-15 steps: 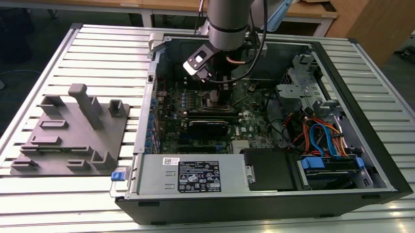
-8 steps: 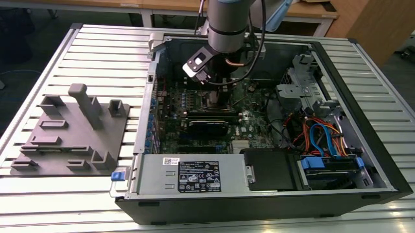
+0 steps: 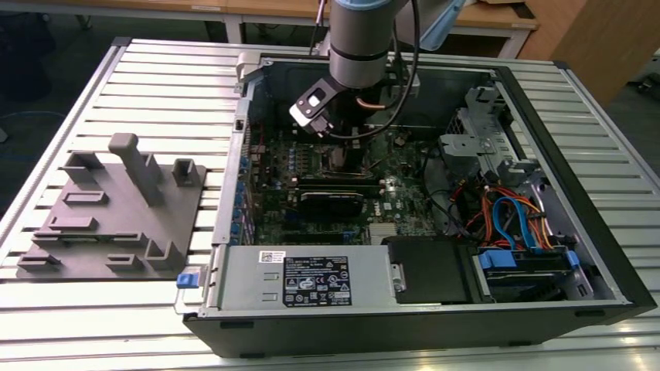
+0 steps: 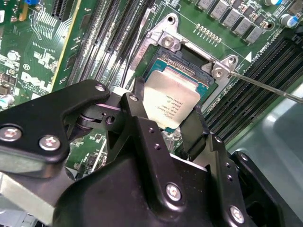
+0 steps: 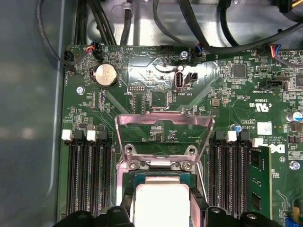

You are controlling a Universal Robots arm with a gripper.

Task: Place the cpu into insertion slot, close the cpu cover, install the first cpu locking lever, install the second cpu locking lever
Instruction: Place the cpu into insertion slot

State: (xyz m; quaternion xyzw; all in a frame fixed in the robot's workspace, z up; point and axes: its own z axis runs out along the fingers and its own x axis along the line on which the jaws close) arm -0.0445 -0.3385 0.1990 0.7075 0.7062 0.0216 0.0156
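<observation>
Cpu [image 4: 169,99], silver top up, sits pinched betw. the two black fingers of the pincer [image 4: 165,114], right at the insertion slot [image 4: 189,56] on the green motherboard [image 5: 142,71] inside an open PC case [image 3: 413,328]. Can't tell if it's fully seated. Cpu cover [image 5: 161,119] stands tipped up, open, at the slot's far edge. Thin wire lever [image 4: 265,86] juts out free past one corner. Case lies on a slatted metal tabletop [image 3: 103,325], w/ a grey parts fixture [image 3: 103,224] at the exterior view's left.
</observation>
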